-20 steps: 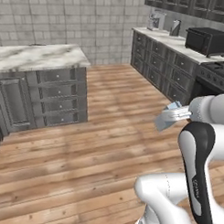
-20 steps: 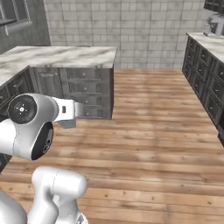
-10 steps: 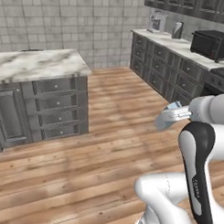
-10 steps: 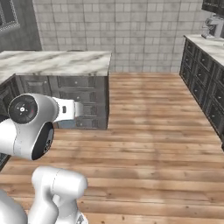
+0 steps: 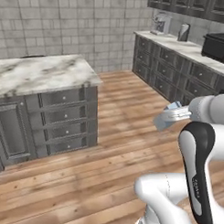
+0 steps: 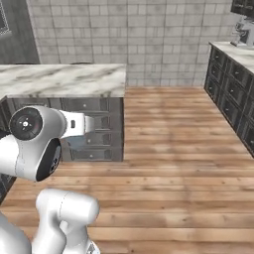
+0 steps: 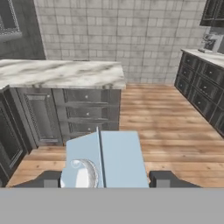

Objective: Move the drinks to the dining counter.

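Clamped on the carton (image 7: 105, 159), gripper (image 7: 104, 179) jaws pressing either side, gabled top facing the hand camera. Carried in mid-air over the wooden floor (image 6: 178, 149), well short of the island. Ahead, the dining counter (image 7: 61, 73), marble top bare on this end. Beyond, a tiled wall (image 7: 118, 30).

The wooden floor (image 6: 173, 149) lies open between the dining counter (image 5: 42, 72) on one side and the dark cabinet run (image 5: 179, 70) along the wall on the other. The marble top of the dining counter is bare near its corner. Its dark drawer fronts (image 7: 87, 111) block any low approach.
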